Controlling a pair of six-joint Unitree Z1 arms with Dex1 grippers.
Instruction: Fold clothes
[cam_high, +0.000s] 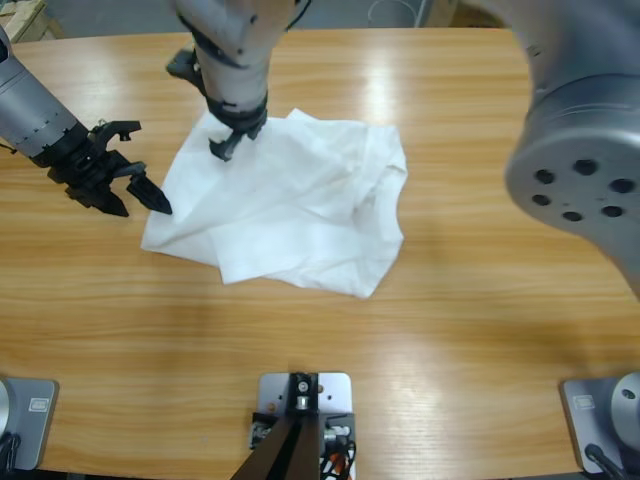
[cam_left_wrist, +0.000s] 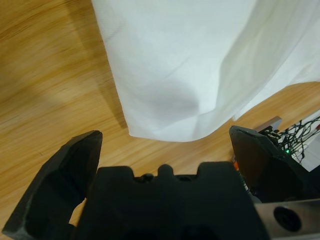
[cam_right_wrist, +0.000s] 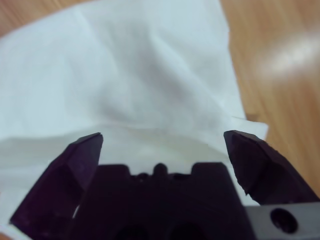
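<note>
At the left of the high view, the left gripper (cam_high: 135, 195) is held low over the table (cam_high: 480, 330), its arm coming in from the left edge and angled down to the right. Its jaws are spread apart with nothing between them; in the left wrist view (cam_left_wrist: 165, 150) a rounded corner of the T-shirt (cam_left_wrist: 200, 65) is seen just ahead of the jaw tips, on the bare wood (cam_left_wrist: 45, 85).

The T-shirt (cam_high: 300, 205) is laid crumpled and partly folded at the middle of the table, its long axis running from the upper right down to the lower left, with a pointed corner directed at the left gripper. The chest mark cannot be made out.

The right gripper (cam_high: 235, 138) is brought down from the top edge, pointing steeply downward onto the upper left edge of the shirt. In the right wrist view (cam_right_wrist: 162, 140) its jaws are seen wide apart, with a raised fold of cloth (cam_right_wrist: 140, 75) lying between and beyond them; whether the tips touch the cloth cannot be told.
</note>
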